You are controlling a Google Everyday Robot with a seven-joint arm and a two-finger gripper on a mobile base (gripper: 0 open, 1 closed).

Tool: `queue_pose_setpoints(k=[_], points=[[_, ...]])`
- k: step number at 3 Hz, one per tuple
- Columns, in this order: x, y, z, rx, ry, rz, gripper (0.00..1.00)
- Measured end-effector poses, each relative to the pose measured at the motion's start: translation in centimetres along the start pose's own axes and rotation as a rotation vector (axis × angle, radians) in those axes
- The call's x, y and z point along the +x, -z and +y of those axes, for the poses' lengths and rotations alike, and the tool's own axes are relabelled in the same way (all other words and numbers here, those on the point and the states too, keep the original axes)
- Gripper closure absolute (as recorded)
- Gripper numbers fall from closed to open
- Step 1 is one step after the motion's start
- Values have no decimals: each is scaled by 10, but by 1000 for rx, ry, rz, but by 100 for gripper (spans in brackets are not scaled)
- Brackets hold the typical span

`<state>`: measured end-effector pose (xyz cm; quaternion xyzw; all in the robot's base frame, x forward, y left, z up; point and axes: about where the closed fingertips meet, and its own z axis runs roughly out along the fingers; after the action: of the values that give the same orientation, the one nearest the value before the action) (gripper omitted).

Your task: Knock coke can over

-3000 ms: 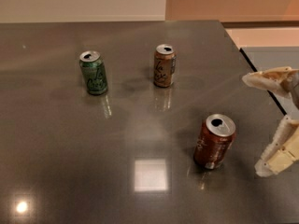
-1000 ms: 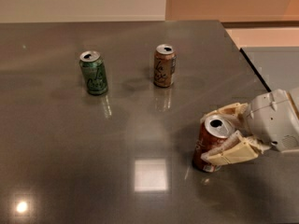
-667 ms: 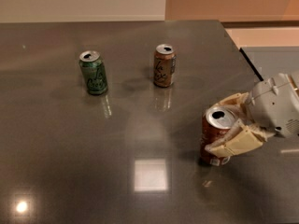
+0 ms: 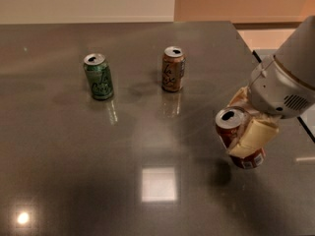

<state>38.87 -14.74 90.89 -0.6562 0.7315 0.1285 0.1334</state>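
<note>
The coke can (image 4: 227, 131), dark red-brown with a silver top, is at the table's right side. It leans with its top toward the left. My gripper (image 4: 236, 128) reaches in from the right and is closed around the can. One cream finger (image 4: 253, 137) lies across its front and the other (image 4: 239, 98) sits behind it. The can's base (image 4: 248, 160) shows below the front finger. A dark shadow lies on the table just left of the base.
A green can (image 4: 99, 76) stands upright at the back left. A tan-orange can with script lettering (image 4: 173, 69) stands upright at the back middle. The dark glossy table (image 4: 98, 171) ends at its right edge (image 4: 300, 127) just beyond the gripper.
My gripper came in from the right and closed around the coke can. The can has shifted right and now leans instead of standing upright. The other two cans have not moved.
</note>
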Motion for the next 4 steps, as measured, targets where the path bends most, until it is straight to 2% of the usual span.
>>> queue_pose_setpoints(k=[1, 2, 3, 4], points=[[24, -13, -8, -27, 12, 177, 100], [40, -26, -13, -52, 35, 308, 100], [45, -34, -17, -62, 58, 380, 100], [38, -40, -21, -73, 91, 413, 83]])
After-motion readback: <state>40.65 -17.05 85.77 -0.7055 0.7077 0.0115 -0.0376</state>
